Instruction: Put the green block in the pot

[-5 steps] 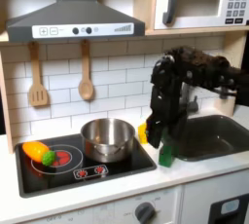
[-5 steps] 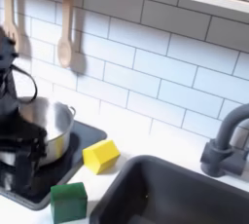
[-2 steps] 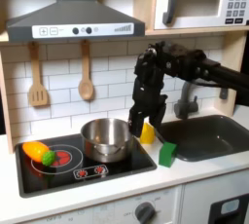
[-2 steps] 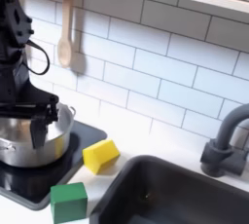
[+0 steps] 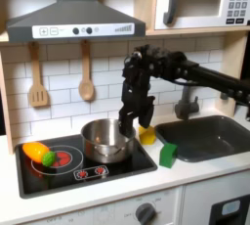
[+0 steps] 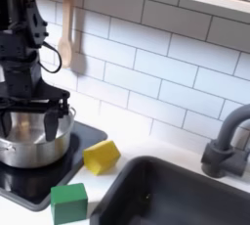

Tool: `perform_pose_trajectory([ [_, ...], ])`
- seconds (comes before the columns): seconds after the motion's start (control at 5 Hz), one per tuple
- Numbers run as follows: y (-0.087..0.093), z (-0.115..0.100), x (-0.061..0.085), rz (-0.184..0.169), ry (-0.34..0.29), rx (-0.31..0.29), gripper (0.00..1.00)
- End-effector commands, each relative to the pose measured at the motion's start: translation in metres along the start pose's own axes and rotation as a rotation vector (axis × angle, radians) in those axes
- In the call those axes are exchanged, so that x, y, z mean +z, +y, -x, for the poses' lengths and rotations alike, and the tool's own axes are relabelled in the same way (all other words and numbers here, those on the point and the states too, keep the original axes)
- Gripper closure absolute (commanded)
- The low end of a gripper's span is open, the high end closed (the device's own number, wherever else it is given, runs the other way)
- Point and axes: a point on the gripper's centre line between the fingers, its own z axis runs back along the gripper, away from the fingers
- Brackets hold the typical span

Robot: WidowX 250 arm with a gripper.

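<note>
My tool is hanging above the pot, pointing down, with its fingers spread wide and nothing between them. In the second exterior view the tool is sitting just over the pot, with one finger at each side of the rim's upper span; I cannot tell whether either finger is touching the metal.

The pot is standing upright on the black stovetop, toward the first exterior view's right half of it. It is round, silver and shiny.

The green block is lying on the white counter, just beyond the stovetop's edge on the first exterior view's right and in front of the dark sink. It is well apart from my tool and outside the pot. In the second exterior view the green block is showing at the bottom edge, between the stovetop and the sink.

A yellow toy piece is resting on the counter between the pot and the sink, behind the green block; in the second exterior view the yellow toy piece is sitting beside the pot's wall.

An orange toy with a green ball is lying on the stovetop at the first exterior view's left. Two wooden utensils are hanging on the tiled wall.
</note>
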Motion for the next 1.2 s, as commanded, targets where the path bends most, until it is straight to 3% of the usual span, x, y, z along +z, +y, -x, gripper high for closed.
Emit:
perform_pose_trajectory([
  [0.0, -0.003, -0.028, -0.015, 0.021, 0.018, 0.037, 0.00],
  [0.4, 0.003, -0.036, -0.025, 0.021, 0.047, 0.056, 0.00],
  [1.0, 0.015, -0.036, -0.022, 0.033, 0.049, 0.087, 0.00],
])
